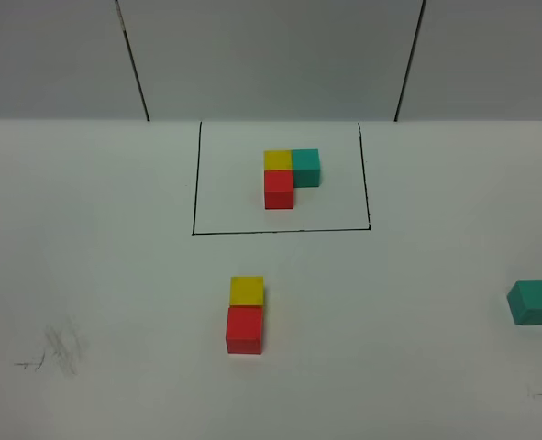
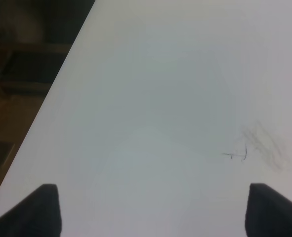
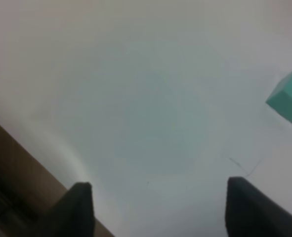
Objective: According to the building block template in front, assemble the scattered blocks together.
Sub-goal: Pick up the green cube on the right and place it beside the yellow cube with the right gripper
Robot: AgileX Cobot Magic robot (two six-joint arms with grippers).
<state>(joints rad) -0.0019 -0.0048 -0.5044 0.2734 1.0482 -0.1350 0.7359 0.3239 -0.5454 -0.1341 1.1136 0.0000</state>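
The building block template (image 1: 291, 176) is an L of yellow, teal and red cubes inside a black drawn rectangle at the back of the table. In front of it a loose yellow cube (image 1: 247, 291) touches a loose red cube (image 1: 244, 329). The loose teal cube (image 1: 533, 302) (image 3: 288, 95) lies alone at the far right. Neither gripper shows in the high view. My left gripper (image 2: 153, 210) is open over bare table with nothing between its fingers. The right gripper (image 3: 160, 207) also stands open and empty, away from the teal cube.
Faint pencil scribbles (image 1: 55, 351) (image 2: 257, 148) mark the table at the front left. The table's left edge (image 2: 52, 94) drops to a dark floor. Its right front edge (image 3: 32, 148) shows in the right wrist view.
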